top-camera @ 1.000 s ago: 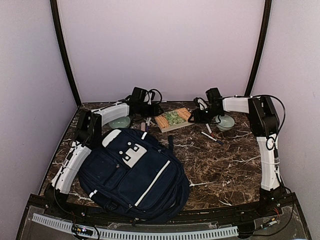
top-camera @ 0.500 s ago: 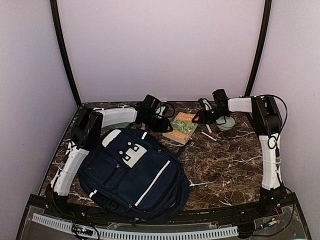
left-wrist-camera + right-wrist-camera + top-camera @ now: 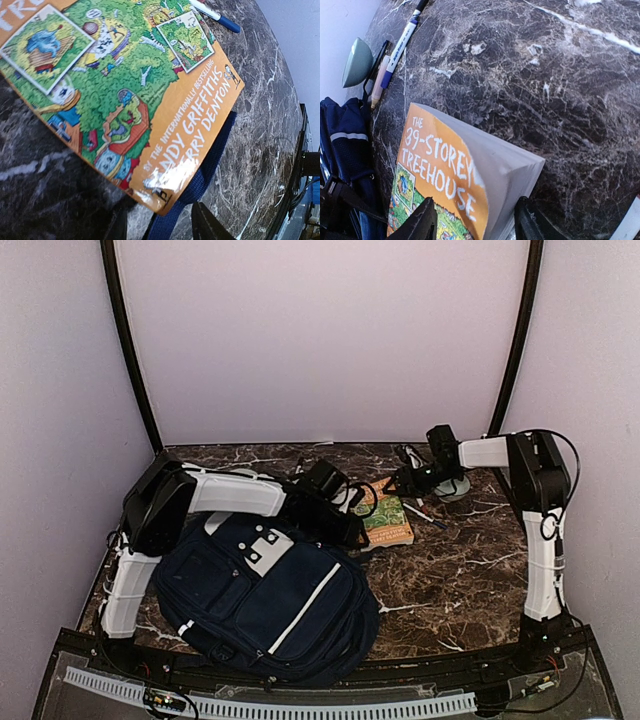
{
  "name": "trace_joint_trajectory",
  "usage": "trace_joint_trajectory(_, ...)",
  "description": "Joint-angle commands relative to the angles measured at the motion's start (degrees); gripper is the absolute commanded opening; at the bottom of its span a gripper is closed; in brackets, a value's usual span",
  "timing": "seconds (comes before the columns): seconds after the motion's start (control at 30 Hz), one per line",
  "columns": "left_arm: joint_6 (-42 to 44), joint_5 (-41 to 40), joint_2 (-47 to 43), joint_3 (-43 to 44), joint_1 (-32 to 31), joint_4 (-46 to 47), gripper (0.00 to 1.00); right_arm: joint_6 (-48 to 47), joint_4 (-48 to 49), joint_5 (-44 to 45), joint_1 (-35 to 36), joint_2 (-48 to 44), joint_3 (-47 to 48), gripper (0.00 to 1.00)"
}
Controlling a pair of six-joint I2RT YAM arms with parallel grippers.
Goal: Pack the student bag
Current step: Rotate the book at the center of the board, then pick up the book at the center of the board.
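your left wrist view: book (image 3: 125,90) cut off by top and left edges, title mostly lost; strap (image 3: 202,175) runs under its corner, rest hidden. left gripper (image 3: 165,227) fingertips cropped at bottom edge, so you can't judge grip. right wrist view: book cut by bottom edge; right gripper (image 3: 476,221) grip unclear too.

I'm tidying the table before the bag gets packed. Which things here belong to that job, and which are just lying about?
Probably for packing: student bag, Treehouse book, blue-capped marker, peach pen.
Probably just lying about: green bowl beside the bag, second green bowl at the far right.
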Motion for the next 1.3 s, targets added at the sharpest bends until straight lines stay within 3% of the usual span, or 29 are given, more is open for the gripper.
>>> trace_joint_trajectory(0.0,-6.8,-5.39,-9.29,-6.3,0.06,1.16,0.46,-2.39,-4.9,2.89,0.44,-5.12,-1.76,0.54)
trace_joint_trajectory(0.2,-10.76,-8.16,-12.79,-10.53,0.21,5.81,0.5,-3.15,-8.14,6.69,0.45,-10.33,-3.52,0.55)
trace_joint_trajectory(0.63,-26.04,-6.88,-8.01,-9.61,4.26,14.28,0.58,-4.76,-12.41,8.55,0.72,-9.96,-8.81,0.48)
trace_joint_trajectory(0.73,-26.75,-6.17,-5.96,-7.32,4.33,13.73,0.58,-4.02,-12.13,8.9,0.72,-8.69,-9.14,0.44)
trace_joint_trajectory(0.83,-27.35,-5.3,-3.48,-4.69,4.3,12.73,0.58,-3.09,-11.97,9.22,0.72,-7.43,-9.42,0.29)
trace_joint_trajectory(1.03,-29.46,-3.64,0.75,-1.15,4.32,13.05,0.58,-1.7,-11.67,9.56,0.72,-5.02,-9.94,0.14)
trace_joint_trajectory(1.27,-33.08,-4.87,2.66,-0.18,4.34,11.88,0.6,-1.62,-12.99,11.33,0.89,-1.69,-9.92,0.04)
